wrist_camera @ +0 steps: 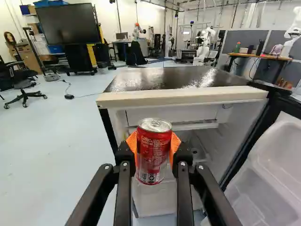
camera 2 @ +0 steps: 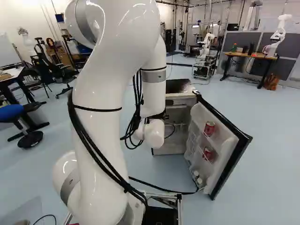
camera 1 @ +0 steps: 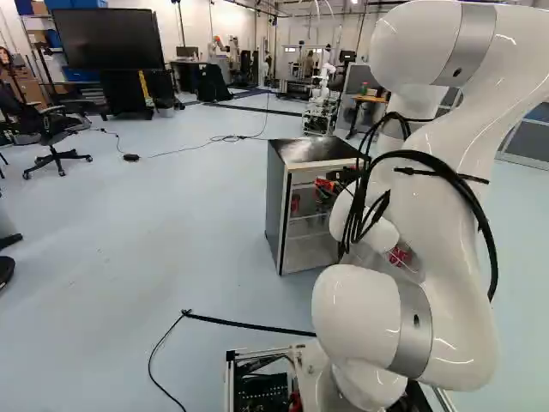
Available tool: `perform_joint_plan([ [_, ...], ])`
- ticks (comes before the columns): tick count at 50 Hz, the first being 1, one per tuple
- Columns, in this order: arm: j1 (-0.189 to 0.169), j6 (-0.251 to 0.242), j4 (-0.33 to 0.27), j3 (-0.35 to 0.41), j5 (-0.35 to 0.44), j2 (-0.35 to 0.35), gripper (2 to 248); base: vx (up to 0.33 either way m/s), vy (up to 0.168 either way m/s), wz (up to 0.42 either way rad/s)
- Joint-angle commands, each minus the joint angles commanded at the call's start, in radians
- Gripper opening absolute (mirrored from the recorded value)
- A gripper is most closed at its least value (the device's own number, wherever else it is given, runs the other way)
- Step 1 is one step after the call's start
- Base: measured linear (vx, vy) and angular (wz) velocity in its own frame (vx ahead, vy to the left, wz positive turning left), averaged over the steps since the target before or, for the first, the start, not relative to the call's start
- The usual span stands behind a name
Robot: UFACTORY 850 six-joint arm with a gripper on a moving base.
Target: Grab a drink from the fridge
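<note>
Gripper: 2 orange pads pinching red soda can from opposite sides. Can upright, ahead of open mini fridge. Est.: fairly heavy if full; thin wall, may dent under excess force; slick if chilled. Best hold: mid-body, clear of rim and tab, moderate squeeze.

Heads-up, the white arm gets cut off up top in both base views. In the left one, most of the fridge door is blocked by it. Wrist view: door's cropped too, and the orange pads are partly covered by the cola can. Door bottles? Too tiny to be identified.
</note>
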Motion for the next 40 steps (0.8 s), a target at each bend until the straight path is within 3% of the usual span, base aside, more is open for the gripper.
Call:
perform_joint_plan([
  [40,0.001,0.0,0.0,0.026,0.0,0.125,89,0.0,0.0,0.0],
])
